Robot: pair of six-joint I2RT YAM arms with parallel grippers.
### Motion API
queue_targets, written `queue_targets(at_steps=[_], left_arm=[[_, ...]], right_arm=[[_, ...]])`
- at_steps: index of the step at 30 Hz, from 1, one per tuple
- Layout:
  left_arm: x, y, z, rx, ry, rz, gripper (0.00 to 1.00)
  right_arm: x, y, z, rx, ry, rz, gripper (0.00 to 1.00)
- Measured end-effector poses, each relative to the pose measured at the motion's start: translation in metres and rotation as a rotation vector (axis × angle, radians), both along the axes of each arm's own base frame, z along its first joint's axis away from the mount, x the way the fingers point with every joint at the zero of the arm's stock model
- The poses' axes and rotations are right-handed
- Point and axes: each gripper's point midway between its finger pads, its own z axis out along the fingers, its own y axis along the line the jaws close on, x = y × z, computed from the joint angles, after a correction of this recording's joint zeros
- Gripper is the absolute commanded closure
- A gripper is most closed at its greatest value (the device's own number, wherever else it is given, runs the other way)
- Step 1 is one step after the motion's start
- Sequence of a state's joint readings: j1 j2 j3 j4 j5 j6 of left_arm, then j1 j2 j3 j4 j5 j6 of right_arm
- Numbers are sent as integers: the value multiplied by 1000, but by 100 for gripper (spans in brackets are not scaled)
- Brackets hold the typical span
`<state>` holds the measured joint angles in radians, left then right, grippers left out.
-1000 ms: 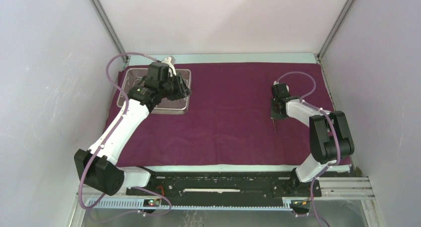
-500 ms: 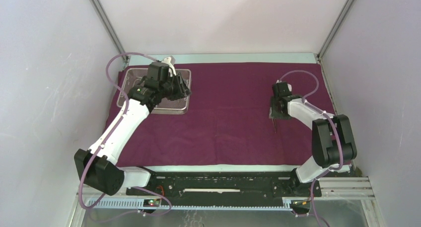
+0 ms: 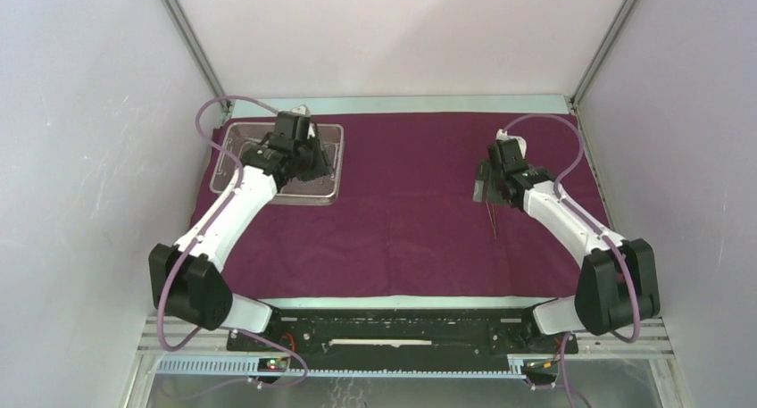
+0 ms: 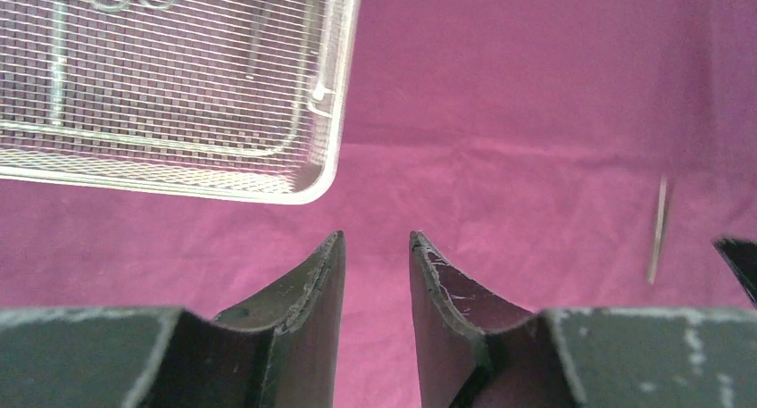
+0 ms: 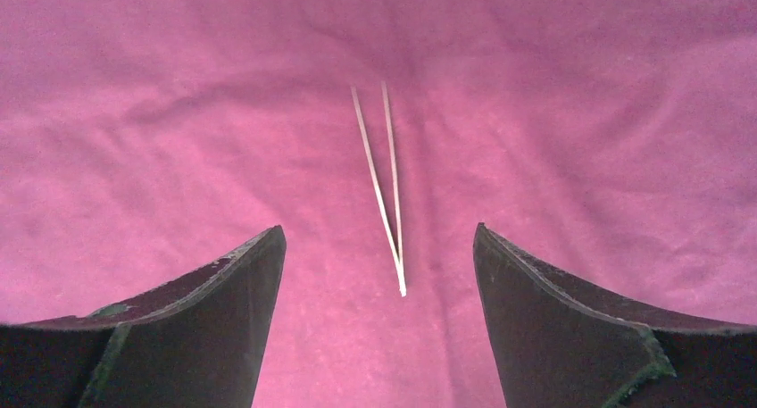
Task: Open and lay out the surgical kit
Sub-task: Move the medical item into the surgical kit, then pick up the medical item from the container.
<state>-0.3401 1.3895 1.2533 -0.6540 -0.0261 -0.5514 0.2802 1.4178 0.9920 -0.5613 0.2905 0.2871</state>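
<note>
Steel tweezers (image 5: 386,180) now lie released on the maroon cloth wrap (image 5: 580,113), right of centre. My right hand (image 5: 377,231) has lifted off, spread wide. Left hand (image 4: 375,238), narrowly parted and empty, has shifted over the mesh tray (image 4: 332,122) corner. Next instrument due.

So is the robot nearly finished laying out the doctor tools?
Only partway. Done: the purple cloth is spread flat, the mesh tray sits at its far left, and the tweezers lie out on the right. In hand: nothing. The right gripper hangs open over the tweezers and the left gripper is empty by the tray. Left: ring-handled steel tools lie in the tray.
</note>
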Motion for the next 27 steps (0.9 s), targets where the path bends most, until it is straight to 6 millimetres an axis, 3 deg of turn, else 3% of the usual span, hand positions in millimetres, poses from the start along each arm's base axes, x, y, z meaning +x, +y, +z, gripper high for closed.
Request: queue_targets(at_steps=[6,11,19,27], left_arm=[[29,38,-14,51,34,126,62],[71,70,-28,88,68,219,63],[139,73,-43,122,81,224,63],[171,76,-82,165,145,207,64]], right_arm=[[-5,23,24,61,-66,65,11],[-10,38,39,97,-107,112,10],[-8,45,55,130,-146,131,9],[-11,46,79,162,-213,142,9]])
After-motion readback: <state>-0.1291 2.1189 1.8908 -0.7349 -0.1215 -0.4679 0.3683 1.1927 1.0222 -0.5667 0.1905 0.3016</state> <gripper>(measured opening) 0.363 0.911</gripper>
